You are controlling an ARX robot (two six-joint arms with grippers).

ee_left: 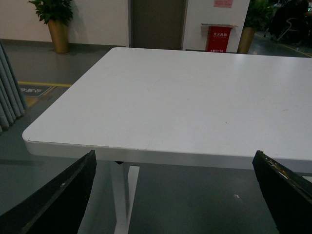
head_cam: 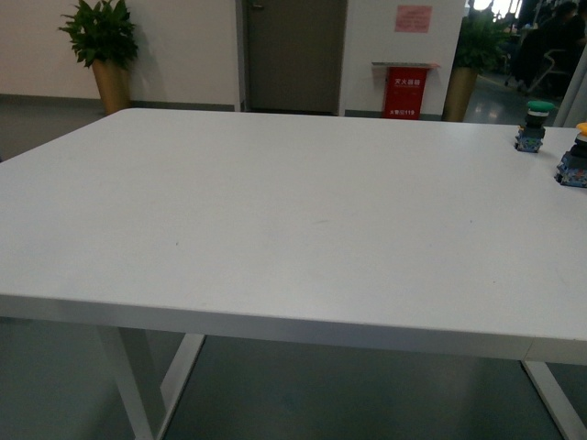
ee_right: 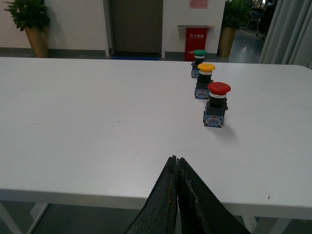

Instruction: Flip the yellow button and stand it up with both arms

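Observation:
The yellow button (ee_right: 204, 79) stands upright on the white table (ee_right: 97, 122), cap up, between a green-capped switch (ee_right: 198, 62) behind it and a red-capped switch (ee_right: 216, 104) in front. In the front view it is cut off by the right edge (head_cam: 576, 160), with the green switch (head_cam: 533, 126) just beyond. My right gripper (ee_right: 176, 159) is shut and empty, at the table's near edge, well short of the red switch. My left gripper (ee_left: 174, 161) is open and empty, its black fingers (ee_left: 73, 185) below and in front of the table's near left corner. Neither arm shows in the front view.
Potted plants (head_cam: 103, 50), a grey door (head_cam: 295, 55) and a red box (head_cam: 405, 90) stand beyond the table's far edge. White table legs (head_cam: 138, 376) show underneath. A curtain (ee_right: 292, 34) hangs at the far right.

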